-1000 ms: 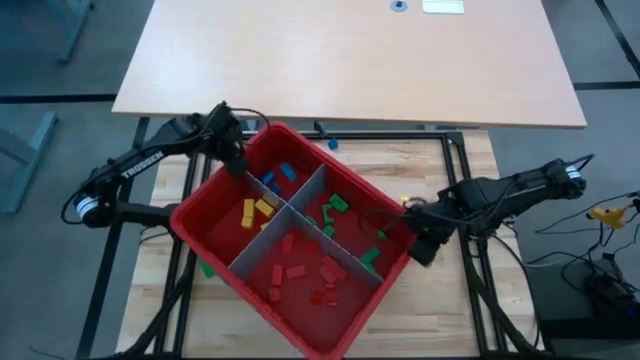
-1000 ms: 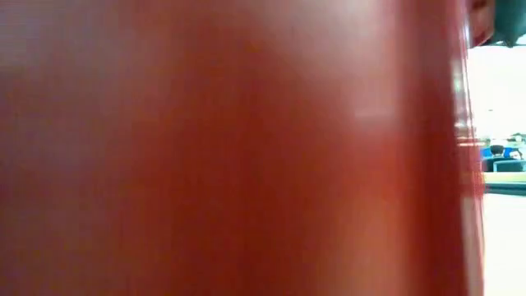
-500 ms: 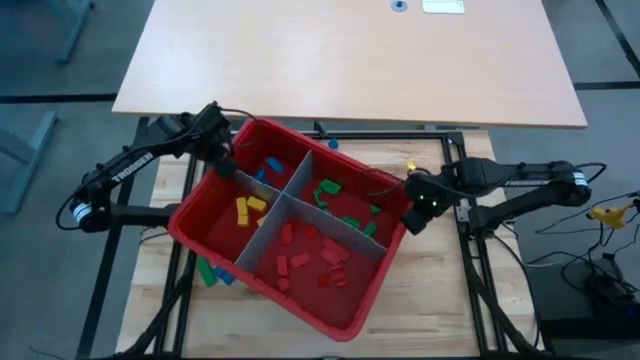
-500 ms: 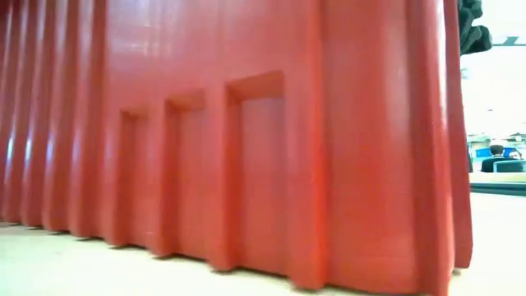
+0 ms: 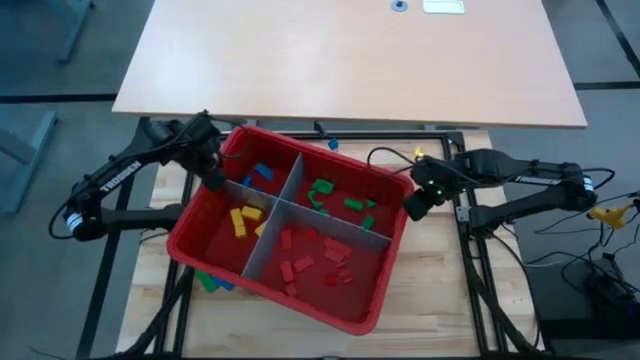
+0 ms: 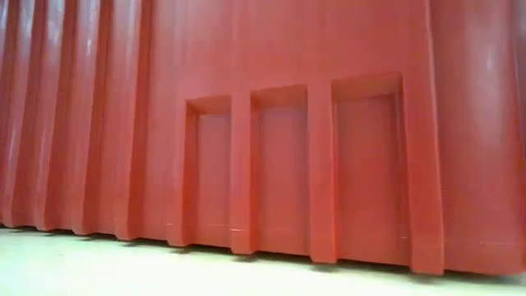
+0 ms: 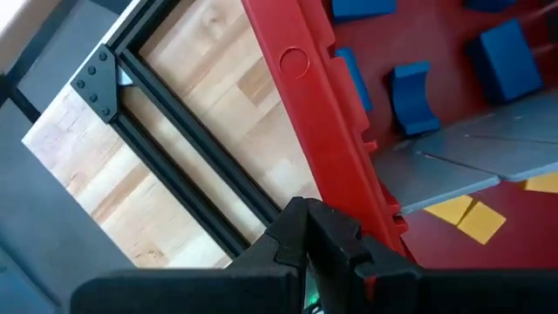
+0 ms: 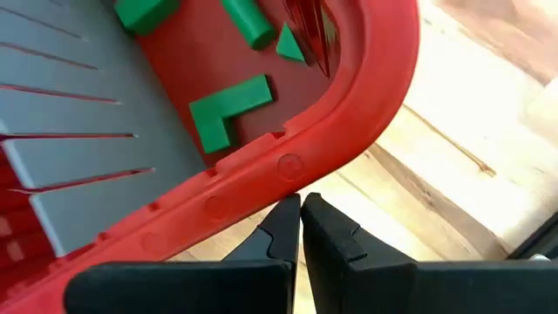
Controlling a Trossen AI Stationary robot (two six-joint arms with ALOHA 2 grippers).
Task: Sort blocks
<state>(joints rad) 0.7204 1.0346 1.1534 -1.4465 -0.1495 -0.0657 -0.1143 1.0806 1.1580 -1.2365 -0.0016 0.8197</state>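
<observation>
The blocks lie in a big red bin (image 5: 300, 150) that grey dividers (image 5: 290, 185) split into four compartments. Blue blocks (image 5: 262, 172) are far left, green (image 5: 322, 188) far right, yellow (image 5: 240, 218) near left and red (image 5: 300, 265) near right. The bin's base stands on the wooden table (image 6: 246, 275). My left gripper (image 5: 212, 172) is at the bin's left rim near the far corner. My right gripper (image 5: 415, 200) is at the bin's far right corner. Both have their fingers together at the rim. A few green and blue blocks (image 5: 210, 281) lie on the table by the bin's near left corner. My left gripper (image 7: 324, 228) has its closed fingers at the outer lip of the bin's left rim (image 7: 384, 235), coming from the table's left. The gripper itself hides the contact. My right gripper (image 8: 302, 214) has its closed fingertips just outside the outer lip of the bin's right corner rim (image 8: 288, 166), coming from the table's right.
Black frame rails (image 5: 400, 135) run round the wooden table. A large pale tabletop (image 5: 350, 50) lies beyond the far edge. Cables and a yellow plug (image 5: 610, 213) lie to the right. Bare wood shows near the right front (image 5: 440, 300).
The bin has turned counter-clockwise as seen from above and now stands squarer to the table, base down. My right gripper has gone toward the far edge with its corner. My left gripper has gone toward the left edge. Blocks have slid within their compartments.
</observation>
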